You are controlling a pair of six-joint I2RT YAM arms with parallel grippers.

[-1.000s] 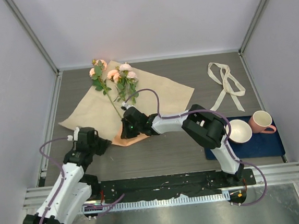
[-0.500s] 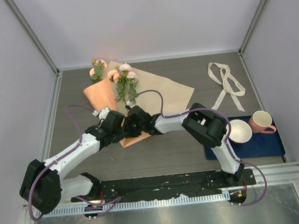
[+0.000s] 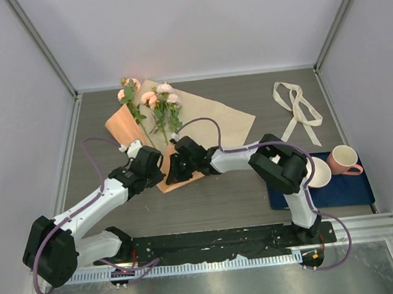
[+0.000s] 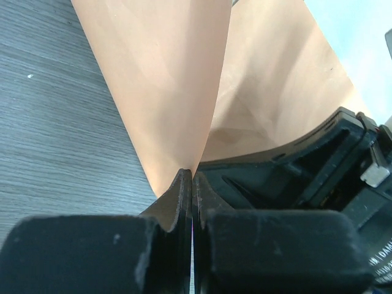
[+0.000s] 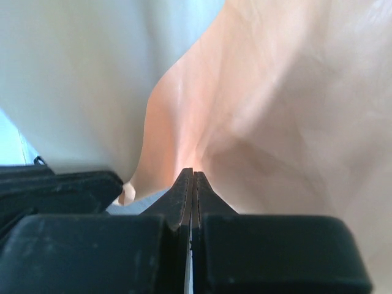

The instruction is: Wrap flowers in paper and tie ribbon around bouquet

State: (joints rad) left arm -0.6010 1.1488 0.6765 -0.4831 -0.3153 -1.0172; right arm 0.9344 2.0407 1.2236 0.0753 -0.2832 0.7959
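Note:
The paper (image 3: 215,121) lies tan side up, with its left part folded up as an orange flap (image 3: 120,126). The flowers (image 3: 147,99) rest on it, pink blooms at the far end and stems running toward the arms. My left gripper (image 3: 156,170) is shut on the orange paper's near edge (image 4: 165,79), its jaws (image 4: 192,174) pinched together on the sheet. Right beside it, my right gripper (image 3: 173,174) is shut on the same near corner, the paper (image 5: 275,104) rising from its closed tips (image 5: 193,173). The ribbon (image 3: 296,111) lies loose at the far right. No finished bouquet shows.
A dark blue mat (image 3: 338,193) at the right front carries a white bowl (image 3: 316,171) and a pink mug (image 3: 344,160). Grey walls close in the table on three sides. The two grippers nearly touch each other.
The left arm swung in from the left, took the paper's edge and folded it up orange side out. Since half a second ago the flap has shifted left, uncovering the left stem.

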